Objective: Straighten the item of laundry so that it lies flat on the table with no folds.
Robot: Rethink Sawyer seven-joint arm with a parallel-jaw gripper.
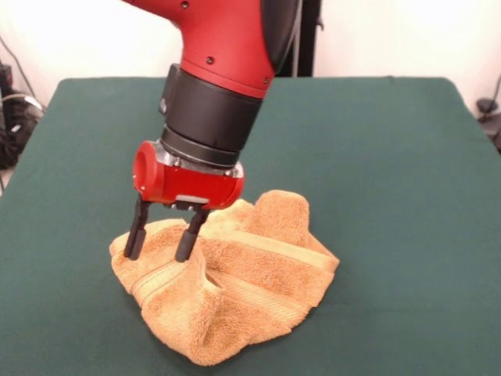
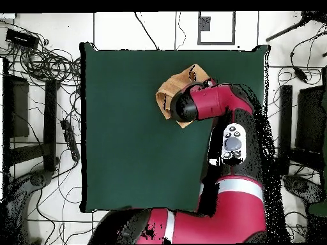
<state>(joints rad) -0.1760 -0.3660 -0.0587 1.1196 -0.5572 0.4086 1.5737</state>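
Nearest your front camera, the golden-orange towel point(image 1: 235, 286) sits rumpled on the green table point(image 1: 407, 196), humped and creased with several woven bands buckled across it, so you have nearly all the flattening still ahead. Just behind its near folds, the claw point(image 1: 163, 243) stands with its 2 fingers point(image 1: 137, 233) parted, tips down on the heap's far-left part, gripping nothing as far as you can see. From overhead, the arm point(image 2: 220, 102) hides most of it.
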